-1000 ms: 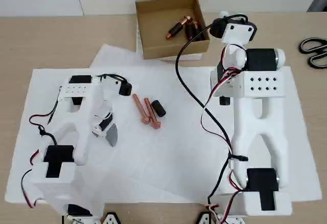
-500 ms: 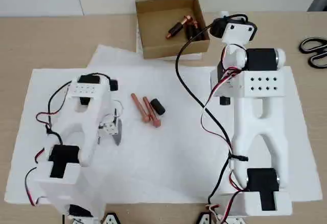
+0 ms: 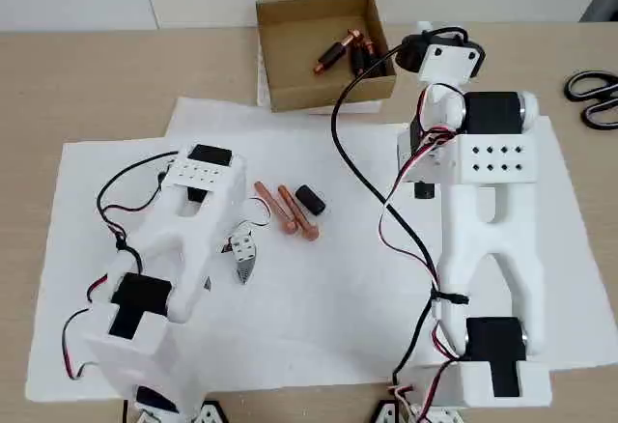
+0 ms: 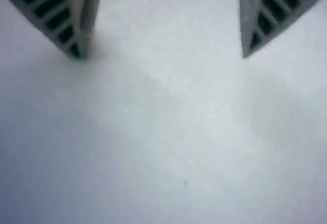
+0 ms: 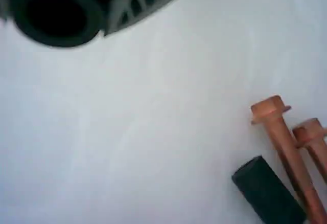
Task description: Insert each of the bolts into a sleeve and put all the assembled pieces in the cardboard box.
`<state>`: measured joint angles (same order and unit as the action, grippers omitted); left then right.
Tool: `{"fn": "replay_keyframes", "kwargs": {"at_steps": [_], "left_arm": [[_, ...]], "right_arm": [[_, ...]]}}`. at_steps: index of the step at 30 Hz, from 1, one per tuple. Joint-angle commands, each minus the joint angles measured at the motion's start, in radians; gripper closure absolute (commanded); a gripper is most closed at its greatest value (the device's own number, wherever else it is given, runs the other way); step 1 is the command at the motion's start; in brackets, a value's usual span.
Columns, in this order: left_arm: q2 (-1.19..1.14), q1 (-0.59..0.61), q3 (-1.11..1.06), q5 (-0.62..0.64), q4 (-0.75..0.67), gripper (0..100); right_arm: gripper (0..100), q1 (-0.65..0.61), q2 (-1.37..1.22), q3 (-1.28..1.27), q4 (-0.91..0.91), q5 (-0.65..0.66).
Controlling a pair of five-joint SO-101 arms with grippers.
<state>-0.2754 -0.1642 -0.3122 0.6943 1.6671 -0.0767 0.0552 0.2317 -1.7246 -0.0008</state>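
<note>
Two copper bolts (image 3: 275, 206) (image 3: 298, 213) lie side by side on the white paper, with a loose black sleeve (image 3: 311, 200) just right of them. The bolts (image 5: 288, 152) and that sleeve (image 5: 268, 191) also appear in the right wrist view. My left gripper (image 3: 243, 263) points down at the paper a little left of the bolts, open and empty (image 4: 161, 55). My right gripper (image 3: 423, 189) hangs right of the parts, shut on another black sleeve (image 5: 56, 12) seen end-on. The cardboard box (image 3: 280, 27) at the back holds assembled pieces (image 3: 333, 53).
The white paper (image 3: 338, 307) covers the table's middle and is wrinkled at its left edge. Scissors (image 3: 593, 98) lie at the far right. The right arm's black cable (image 3: 359, 177) runs from the box corner down across the paper.
My left arm has swung right and nearer the bolts, with its gripper lower on the paper. The paper, bolts and loose sleeve shifted slightly right. The right arm stayed still.
</note>
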Motion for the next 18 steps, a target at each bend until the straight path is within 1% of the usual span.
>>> {"fn": "replay_keyframes", "kwargs": {"at_steps": [1, 6, 9, 14, 16, 18], "left_arm": [[-0.041, -0.049, -0.015, 0.014, 0.055, 80], [-0.034, -0.051, 0.035, 0.005, 0.078, 80], [-0.034, -0.051, 0.067, -0.035, 0.086, 80], [-0.032, -0.057, 0.077, -0.051, 0.086, 80], [-0.029, -0.057, 0.093, -0.112, 0.086, 80], [0.002, -0.054, 0.104, -0.212, 0.086, 80]], "right_arm": [[99.5, 0.002, 0.053, 0.006, -0.013, 0.005], [99.5, 0.002, 0.053, 0.006, -0.013, 0.005], [99.5, 0.007, 0.053, 0.006, -0.013, 0.006], [99.5, 0.007, 0.053, 0.006, -0.013, 0.006], [99.5, 0.007, 0.053, 0.006, -0.013, 0.006], [99.5, 0.007, 0.053, 0.006, -0.012, 0.008]]}}
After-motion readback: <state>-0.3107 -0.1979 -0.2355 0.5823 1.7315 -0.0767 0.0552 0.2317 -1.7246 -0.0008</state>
